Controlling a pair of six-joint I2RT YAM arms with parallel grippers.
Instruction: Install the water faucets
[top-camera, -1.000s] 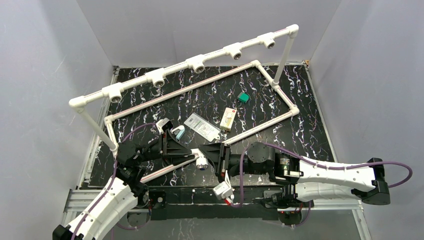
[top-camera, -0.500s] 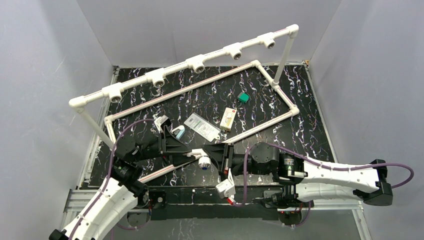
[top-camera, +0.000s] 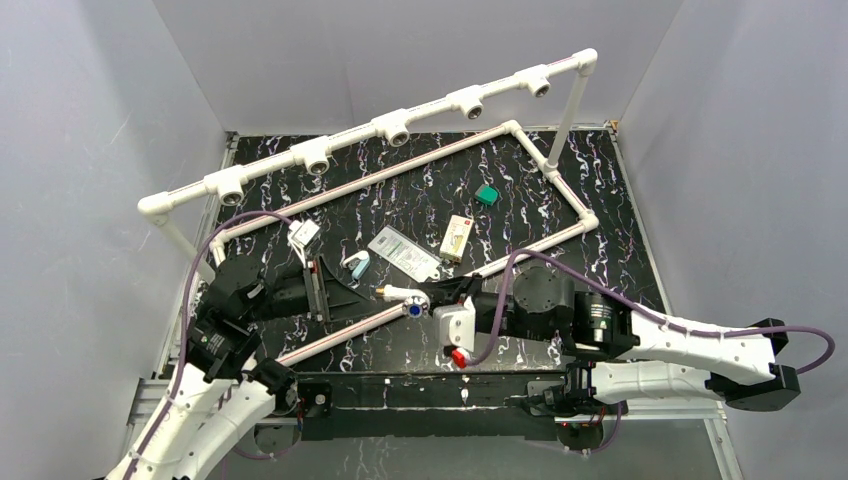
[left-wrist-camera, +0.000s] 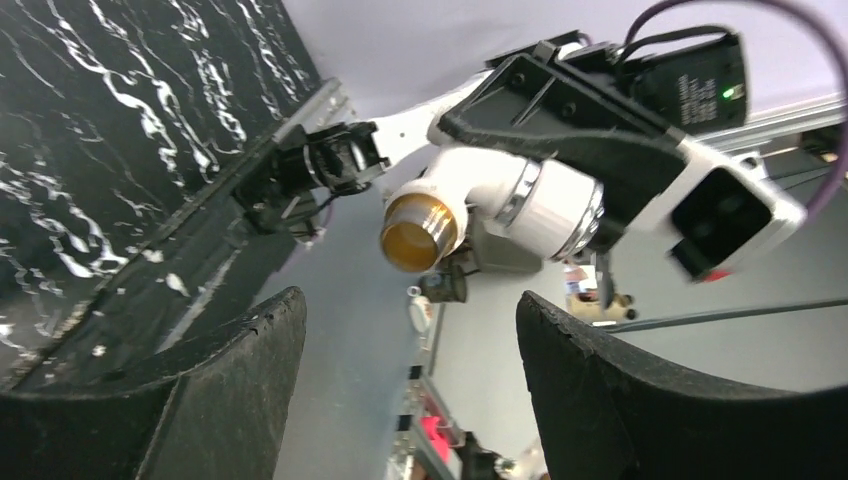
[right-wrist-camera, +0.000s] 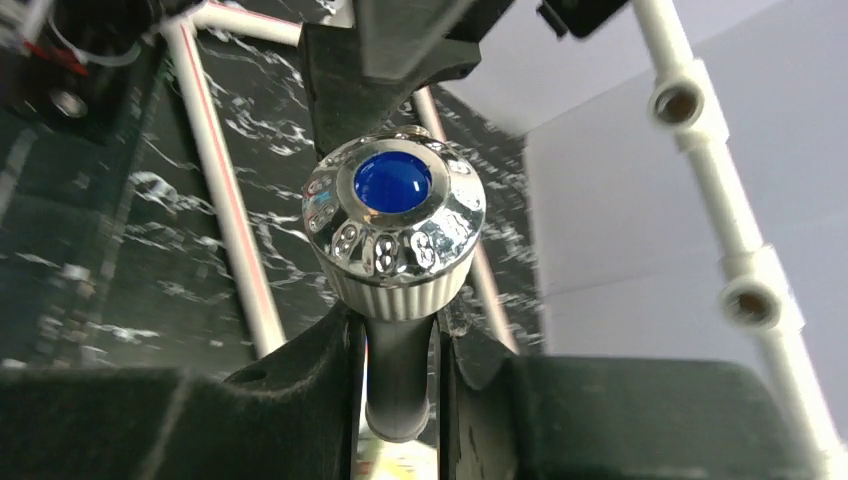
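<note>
Faucet (right-wrist-camera: 393, 225) sits clamped between the right fingers (right-wrist-camera: 300, 385), knob facing out; the left fingers (left-wrist-camera: 225, 385) stand spread, apart from its open end.

Robot lab test cell, not a home or a shop. I'm looking down into a closed booth. Plain grey-white walls (top-camera: 100, 120) box in the left, back and right of the frame. The black marbled desk (top-camera: 620, 200) is edged with an aluminium rail (top-camera: 178, 315). Two white machine arms, the left arm (top-camera: 200, 420) and the right arm (top-camera: 690, 345), are bolted along the bottom edge. The plumbing is bench-top stuff: a white pipe rail (top-camera: 432, 112) stands on its own legs on the desk across the upper middle, and one loose water faucet (top-camera: 403, 297) is lower centre.
</note>
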